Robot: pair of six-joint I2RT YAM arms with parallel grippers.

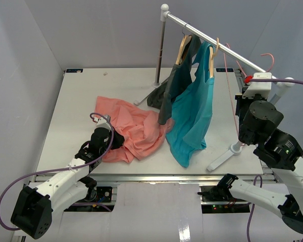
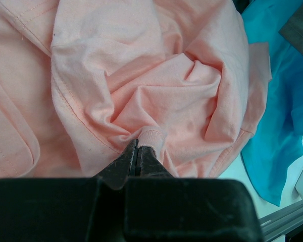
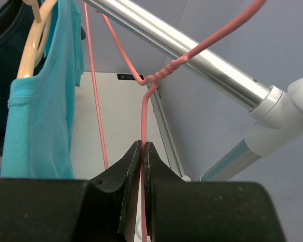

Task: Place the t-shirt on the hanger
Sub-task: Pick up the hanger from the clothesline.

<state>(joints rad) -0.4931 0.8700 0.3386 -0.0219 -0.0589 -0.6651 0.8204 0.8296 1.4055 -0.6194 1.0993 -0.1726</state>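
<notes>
My left gripper (image 2: 137, 151) pinched the t-shirt (image 2: 141, 75) ahead while my right gripper (image 3: 143, 151) clamped the hanger (image 3: 144, 116), presumably steadying it for dressing.

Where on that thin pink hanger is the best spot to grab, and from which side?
On the hanger, take the straight wire just under its twisted neck, coming level from the front. It runs bare and slim there, clear of the rail and teal shirt; the right gripper pinches it there.

Teal shirt (image 1: 194, 116) and dark grey shirt (image 1: 172, 88) on wooden hangers (image 1: 183, 49), metal rail (image 1: 227, 50), hems seemingly brushing white table (image 1: 81, 96)
</notes>
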